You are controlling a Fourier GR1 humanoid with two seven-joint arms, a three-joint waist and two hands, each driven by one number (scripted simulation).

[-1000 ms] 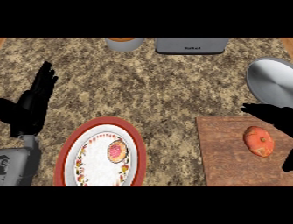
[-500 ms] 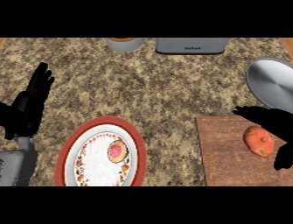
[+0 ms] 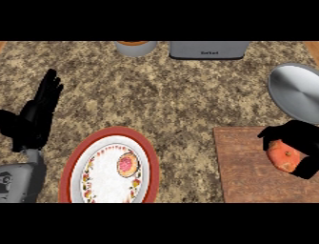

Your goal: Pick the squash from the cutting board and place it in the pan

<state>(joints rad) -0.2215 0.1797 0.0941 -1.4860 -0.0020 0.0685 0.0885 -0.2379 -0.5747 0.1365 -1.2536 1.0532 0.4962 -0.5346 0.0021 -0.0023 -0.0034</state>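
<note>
On the cutting board [image 3: 250, 174], fingers of the right hand [image 3: 311, 141] curl round the squash [image 3: 285, 156].

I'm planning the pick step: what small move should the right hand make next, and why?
Probably lift the squash a little off the cutting board. The right hand curls round the squash, which lies on the board, and the pan sits just beyond the board's far edge, so it needs clearance first.

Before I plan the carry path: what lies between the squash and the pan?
Head view: the right hand curled over the squash, then cutting board edge and bare counter before the pan.
</note>
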